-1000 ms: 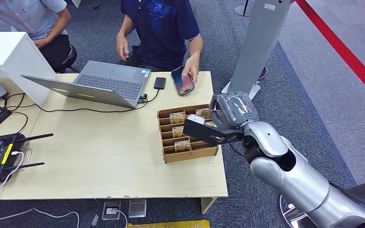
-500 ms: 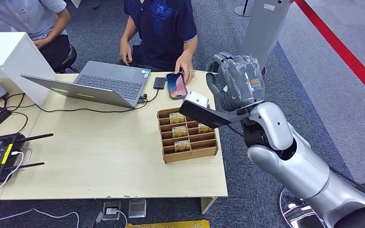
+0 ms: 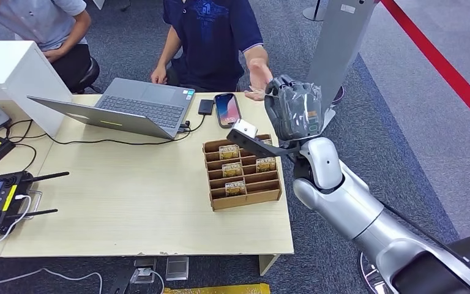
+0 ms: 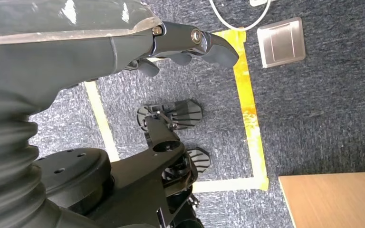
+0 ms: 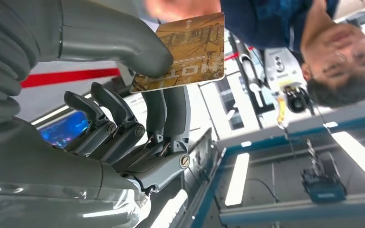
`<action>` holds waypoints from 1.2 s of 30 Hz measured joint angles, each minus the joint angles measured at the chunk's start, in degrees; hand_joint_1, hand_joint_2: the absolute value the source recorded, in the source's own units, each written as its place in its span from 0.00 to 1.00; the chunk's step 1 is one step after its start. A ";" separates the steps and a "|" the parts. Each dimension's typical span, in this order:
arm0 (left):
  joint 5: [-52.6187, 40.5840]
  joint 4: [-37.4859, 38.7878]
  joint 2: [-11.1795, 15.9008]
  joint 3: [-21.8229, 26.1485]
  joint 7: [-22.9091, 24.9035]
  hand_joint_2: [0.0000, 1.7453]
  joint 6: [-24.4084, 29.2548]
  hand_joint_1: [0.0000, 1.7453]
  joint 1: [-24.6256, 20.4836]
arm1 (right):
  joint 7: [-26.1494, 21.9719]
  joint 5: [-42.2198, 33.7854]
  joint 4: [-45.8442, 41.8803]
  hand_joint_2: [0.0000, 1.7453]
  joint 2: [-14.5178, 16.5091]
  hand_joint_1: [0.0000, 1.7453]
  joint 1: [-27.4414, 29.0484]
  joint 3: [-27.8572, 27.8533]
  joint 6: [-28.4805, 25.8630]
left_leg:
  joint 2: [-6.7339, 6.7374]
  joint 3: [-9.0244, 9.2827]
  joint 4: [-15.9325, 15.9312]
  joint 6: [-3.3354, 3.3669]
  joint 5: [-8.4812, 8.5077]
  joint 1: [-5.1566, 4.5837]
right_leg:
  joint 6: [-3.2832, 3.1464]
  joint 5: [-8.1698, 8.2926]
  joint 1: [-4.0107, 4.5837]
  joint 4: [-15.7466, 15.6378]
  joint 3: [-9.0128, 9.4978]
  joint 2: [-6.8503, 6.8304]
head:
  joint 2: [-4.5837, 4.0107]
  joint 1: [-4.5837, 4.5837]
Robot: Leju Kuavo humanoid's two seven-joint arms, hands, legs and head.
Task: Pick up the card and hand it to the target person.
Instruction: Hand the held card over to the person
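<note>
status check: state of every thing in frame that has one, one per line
card: pinched between thumb and fingers of the right hand, lifted off the table
left hand: holds nothing, hanging over the floor
person's hand: open, held out beside the right hand
card box: on the table, several cards upright in its slots
laptop: open
phone: flat on the table, screen lit

Right arm (image 3: 367,214): silver rounded shells, dark joint gaps, thin black cable along the forearm. Right hand (image 3: 298,110): grey, wrapped in clear glossy film, black wrist bracket carrying a small white block. Left hand (image 4: 123,45): grey ribbed cover (bellows-like), dark fingers, round silver pivot screws.
</note>
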 joint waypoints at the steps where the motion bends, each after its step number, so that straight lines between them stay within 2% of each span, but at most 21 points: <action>1: 0.05 0.00 0.00 -0.17 -0.01 1.00 0.00 0.00 -0.02 | -0.11 -0.10 1.29 1.00 0.41 0.97 -0.14 0.04 -0.13 | 0.00 0.00 0.00 0.00 0.00 0.00 | 0.00 0.00 0.00 0.00 0.00 0.00 | 0.00 -0.01; 10: 1.07 0.00 0.00 -0.99 -0.02 1.00 0.02 0.00 -0.01 | 0.76 0.51 9.96 1.00 2.75 0.97 -1.81 0.85 -1.41 | 0.00 0.00 0.00 0.01 0.01 0.00 | 0.01 0.01 0.00 0.00 0.00 0.00 | 0.00 0.07; 14: 1.19 0.00 0.00 -1.22 -0.25 0.00 -0.01 0.00 0.01 | 0.57 0.22 11.76 1.00 3.31 0.00 -2.33 1.19 -1.84 | 0.00 0.00 0.00 0.01 0.01 0.00 | 0.01 0.01 0.00 0.00 0.00 0.00 | 0.00 0.04; 20: 1.73 0.00 0.00 -2.00 -1.05 0.00 -0.36 0.00 0.11 | 0.03 -1.46 13.40 1.00 3.93 0.00 -2.72 1.84 -3.34 | 0.00 0.01 0.00 0.01 0.01 0.00 | 0.01 0.00 0.00 0.00 0.00 0.00 | 0.00 -0.01; 23: 2.60 0.00 0.01 -2.09 -1.28 0.00 -0.07 0.00 0.23 | -1.32 -4.70 13.55 1.00 4.05 0.00 -2.63 1.85 -4.91 | 0.01 0.02 0.00 0.01 0.01 0.00 | 0.01 0.01 0.00 0.00 0.00 0.00 | 0.00 0.02; 30: 5.04 0.02 0.10 -2.09 -2.43 0.00 1.07 0.00 1.20 | -13.78 -32.17 10.07 1.00 4.00 0.00 0.48 0.10 -4.97 | 0.02 0.03 0.00 0.01 0.00 0.00 | 0.01 0.00 0.00 -0.02 -0.02 0.01 | 0.00 0.04; 36: 7.61 0.02 0.44 -2.09 -3.38 0.00 1.67 0.00 2.91 | -20.57 -51.84 1.12 1.00 1.59 0.00 9.06 -2.62 -0.44 | 0.02 0.02 0.00 0.01 -0.01 0.00 | 0.01 -0.01 0.00 -0.06 -0.05 0.01 | 0.00 -0.02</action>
